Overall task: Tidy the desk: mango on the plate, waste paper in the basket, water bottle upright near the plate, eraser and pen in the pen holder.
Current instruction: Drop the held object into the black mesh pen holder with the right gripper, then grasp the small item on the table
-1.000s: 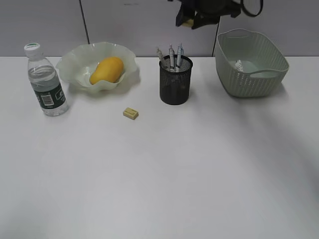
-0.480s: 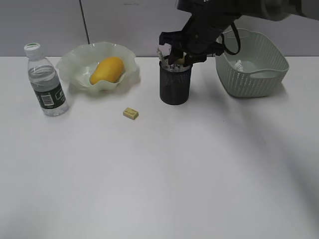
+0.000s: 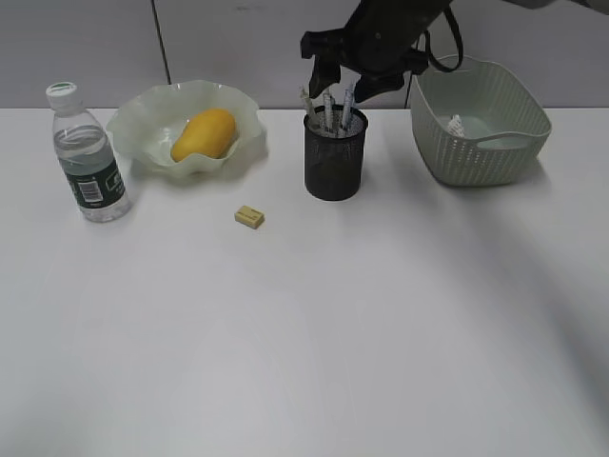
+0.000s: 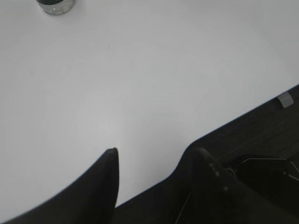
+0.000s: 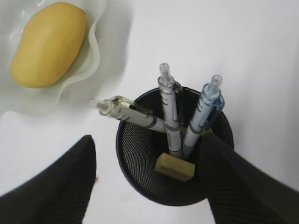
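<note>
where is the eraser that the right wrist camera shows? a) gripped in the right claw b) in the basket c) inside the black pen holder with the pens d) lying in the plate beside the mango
c: the right wrist view shows the eraser lying inside the pen holder, below the three pens.

The exterior camera looks across the desk [image 3: 304, 333] from its front edge, at a slant from about chest height, facing the back wall; the pen holder [image 3: 335, 155] stands just right of centre, far from the lens. The right wrist camera hangs close above that pen holder [image 5: 175, 149] and looks almost straight down into it, with the mango [image 5: 48, 44] [image 3: 204, 134] to the upper left of it, as the exterior view also shows left of the holder. The left wrist camera looks down on bare desk near its edge, well away from the pen holder; only the water bottle [image 4: 56, 5] base at its top border also appears in the exterior view [image 3: 88, 157].
</note>
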Robot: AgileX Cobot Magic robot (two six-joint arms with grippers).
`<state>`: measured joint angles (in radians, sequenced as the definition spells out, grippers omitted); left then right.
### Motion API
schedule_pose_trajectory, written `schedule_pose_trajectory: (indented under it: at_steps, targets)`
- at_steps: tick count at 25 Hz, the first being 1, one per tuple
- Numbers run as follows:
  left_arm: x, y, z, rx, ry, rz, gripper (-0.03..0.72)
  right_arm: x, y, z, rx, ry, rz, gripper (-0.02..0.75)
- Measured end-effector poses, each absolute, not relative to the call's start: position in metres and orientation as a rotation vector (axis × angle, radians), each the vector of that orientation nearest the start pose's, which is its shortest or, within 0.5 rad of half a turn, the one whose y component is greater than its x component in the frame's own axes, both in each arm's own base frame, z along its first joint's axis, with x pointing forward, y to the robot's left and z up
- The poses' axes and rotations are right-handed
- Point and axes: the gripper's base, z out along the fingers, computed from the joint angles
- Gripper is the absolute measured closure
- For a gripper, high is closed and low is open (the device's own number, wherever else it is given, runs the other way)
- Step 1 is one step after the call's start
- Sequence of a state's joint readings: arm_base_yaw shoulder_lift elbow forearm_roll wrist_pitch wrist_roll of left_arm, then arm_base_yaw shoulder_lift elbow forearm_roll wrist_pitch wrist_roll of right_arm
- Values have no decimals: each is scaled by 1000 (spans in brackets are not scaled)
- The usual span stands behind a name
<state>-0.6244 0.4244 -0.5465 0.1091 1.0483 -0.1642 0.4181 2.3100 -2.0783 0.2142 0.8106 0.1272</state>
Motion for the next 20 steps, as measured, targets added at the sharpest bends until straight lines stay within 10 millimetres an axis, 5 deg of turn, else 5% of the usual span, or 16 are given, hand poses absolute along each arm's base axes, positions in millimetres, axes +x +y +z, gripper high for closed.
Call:
schedule_pose_trajectory:
  at_steps: [13,20]
  targets:
    - [54,-28,281,572,2345,-227,302,444,212,269,-473,2720,341,202]
    - [54,-28,281,572,2345,-227,302,410,192,295,-511,2733,269,219]
